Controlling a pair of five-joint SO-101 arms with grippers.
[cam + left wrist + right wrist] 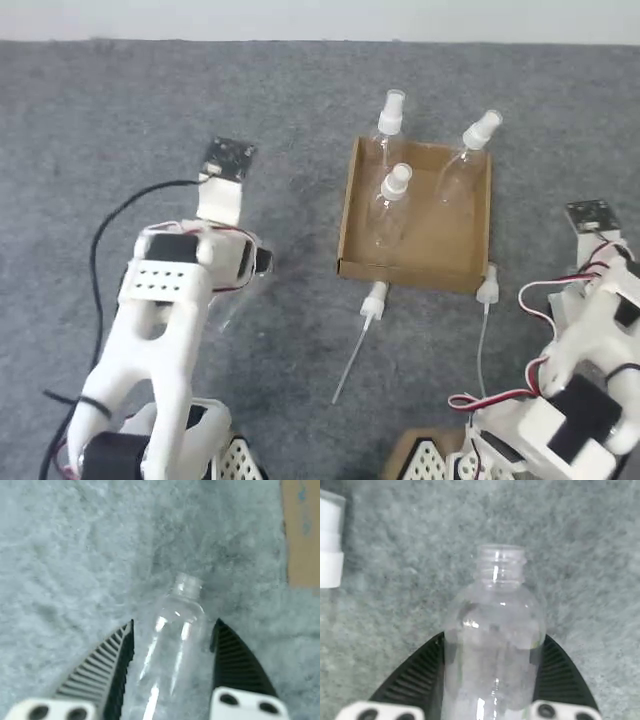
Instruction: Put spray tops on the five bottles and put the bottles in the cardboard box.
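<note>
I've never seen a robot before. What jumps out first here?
Each hand is at a clear bottle with no top: the left hand part open around a capless bottle, the right hand gripping a second capless bottle. Past them, the cardboard box holds three topped bottles, and two loose spray tops lie on the carpet by its near edge.

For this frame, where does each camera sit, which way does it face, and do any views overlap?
High view: fixed above the table, looking down on the cardboard box, three capped bottles, two loose spray tops; both arms at the bottom edge.
Left wrist view: on the left arm, facing along the left end effector, which is around an open bottle.
Right wrist view: on the right arm, facing along the right end effector, shut on a second open bottle.
Shared: the box corner, in the high and left wrist views.
</note>
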